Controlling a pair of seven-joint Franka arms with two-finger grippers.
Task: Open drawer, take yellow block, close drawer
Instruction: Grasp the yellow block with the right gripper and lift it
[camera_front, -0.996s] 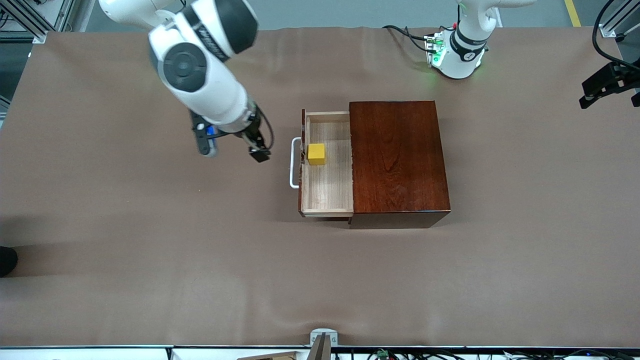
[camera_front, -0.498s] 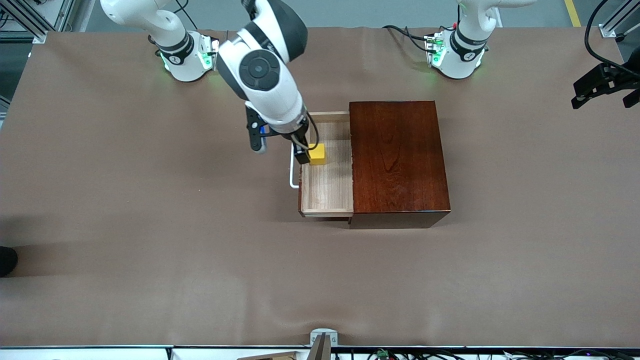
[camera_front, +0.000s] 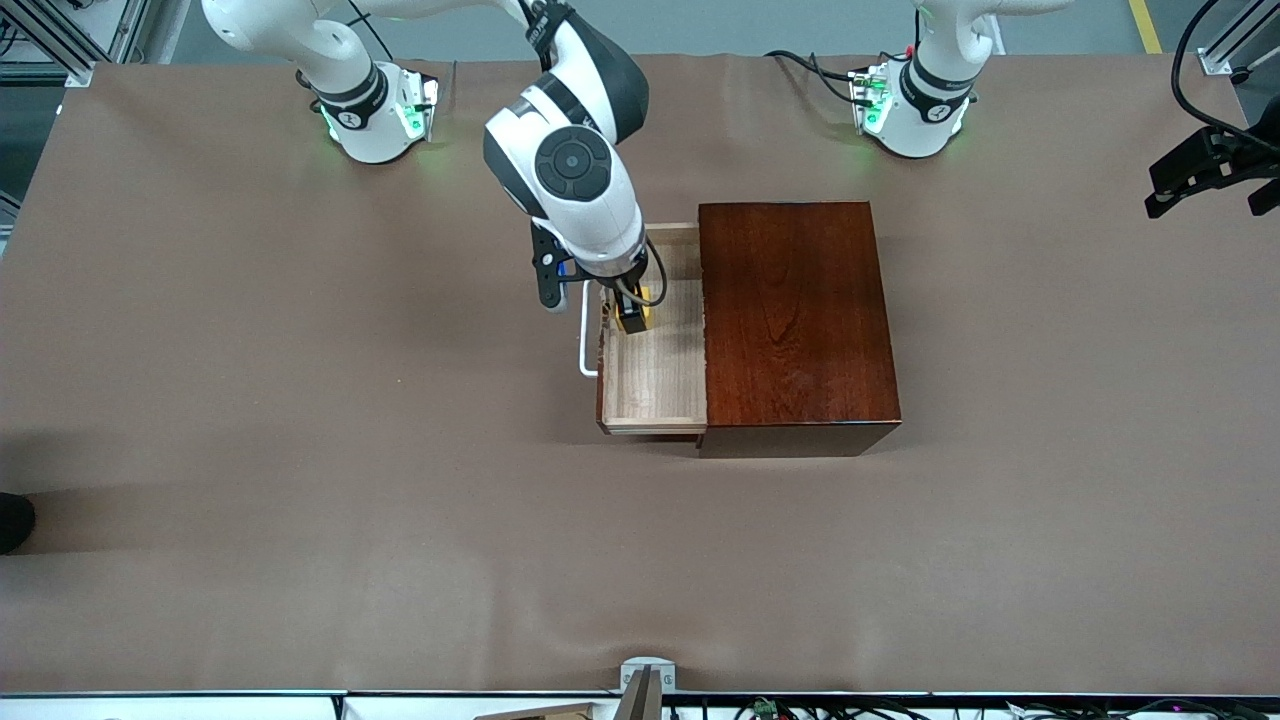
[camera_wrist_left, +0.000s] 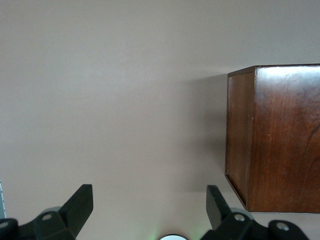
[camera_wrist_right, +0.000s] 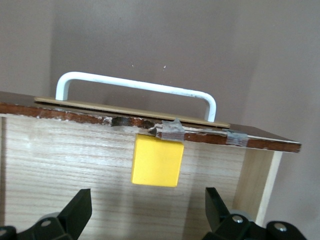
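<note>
- The drawer (camera_front: 655, 385) stands pulled out of the mahogany box (camera_front: 795, 320).
- The yellow block (camera_wrist_right: 157, 161) lies in the drawer, just beside its front.
- Right hand (camera_front: 630, 318), fingers spread, over the block.
- Left hand (camera_wrist_left: 150, 212), spread, waits high above the worktop.

The right arm reaches in from its base, wrist bent downward, the right gripper (camera_front: 632, 312) hanging with fingers (camera_wrist_right: 75, 212) spread wide. The left arm waits at its end of the table, the left gripper (camera_wrist_left: 150, 212) spread open too.
</note>
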